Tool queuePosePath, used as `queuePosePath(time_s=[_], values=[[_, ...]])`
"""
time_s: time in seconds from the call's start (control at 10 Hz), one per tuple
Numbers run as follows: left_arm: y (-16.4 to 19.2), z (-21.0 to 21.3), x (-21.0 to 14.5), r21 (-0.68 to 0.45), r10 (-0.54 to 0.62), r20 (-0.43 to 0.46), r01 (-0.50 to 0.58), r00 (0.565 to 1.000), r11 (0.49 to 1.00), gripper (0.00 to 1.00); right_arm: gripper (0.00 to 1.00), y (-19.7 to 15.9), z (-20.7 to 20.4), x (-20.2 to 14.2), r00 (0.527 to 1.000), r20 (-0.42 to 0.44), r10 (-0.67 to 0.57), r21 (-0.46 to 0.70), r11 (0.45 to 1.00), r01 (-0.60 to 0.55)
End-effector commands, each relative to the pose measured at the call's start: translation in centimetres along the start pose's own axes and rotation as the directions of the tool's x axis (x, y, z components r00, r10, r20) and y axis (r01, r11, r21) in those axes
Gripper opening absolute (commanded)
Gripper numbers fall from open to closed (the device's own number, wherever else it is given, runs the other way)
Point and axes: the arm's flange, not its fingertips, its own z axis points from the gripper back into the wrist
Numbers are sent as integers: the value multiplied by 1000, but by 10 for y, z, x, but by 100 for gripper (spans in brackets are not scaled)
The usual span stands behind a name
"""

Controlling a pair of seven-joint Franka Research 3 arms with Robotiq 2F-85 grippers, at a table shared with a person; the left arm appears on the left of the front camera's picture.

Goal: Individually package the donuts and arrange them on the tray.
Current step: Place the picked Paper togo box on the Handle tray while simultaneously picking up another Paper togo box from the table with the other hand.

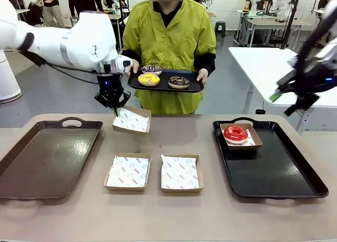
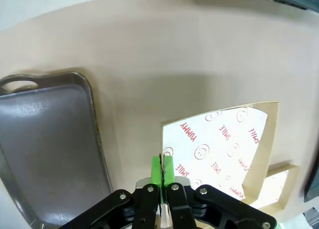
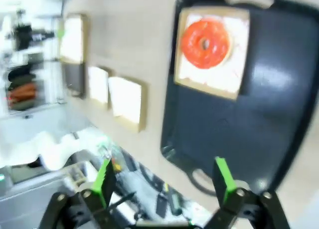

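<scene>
A person across the table holds a black serving tray [image 1: 195, 87] carrying three donuts: chocolate with sprinkles [image 1: 151, 69], yellow [image 1: 148, 79] and dark chocolate [image 1: 179, 82]. A red donut [image 1: 235, 134] [image 3: 205, 43] lies in a paper-lined box on the black tray [image 1: 279, 173] [image 3: 269, 114] at the right. My left gripper [image 1: 112, 106] [image 2: 162, 170] is shut on the left edge of a paper-lined box [image 1: 132, 120] [image 2: 219, 144], which sits tilted at the table's far middle. My right gripper [image 1: 287, 102] [image 3: 163, 176] hangs open and holds nothing, high above the table's right edge.
Two more paper-lined boxes [image 1: 128, 171] [image 1: 180, 173] lie side by side near the front middle. A brown tray [image 1: 47, 157] [image 2: 45, 149] with nothing on it takes up the left side. The person's hands grip the serving tray just beyond the far table edge.
</scene>
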Motion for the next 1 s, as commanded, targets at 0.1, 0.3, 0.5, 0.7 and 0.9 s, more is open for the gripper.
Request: queuePosePath(time_s=[0.1,0.3,0.5,0.7,0.9], values=[[-5,42,2,-15,16,41,-16,999,1000,0,100,-59,44,-52,992,129,2,264,964,-37],[-2,63,5,-28,43,67,-41,997,999,0,100,-96,60,-82,970,240,-46,364,930,-47],[1,70,11,-22,75,67,-73,995,997,0,100,-127,52,-94,943,303,-141,437,900,-6],[-2,67,7,-25,14,80,-13,997,1000,0,100,-145,40,-99,939,293,-178,455,890,27],[-2,67,7,-25,14,80,-13,997,1000,0,100,-144,47,-102,945,273,-180,443,896,43]])
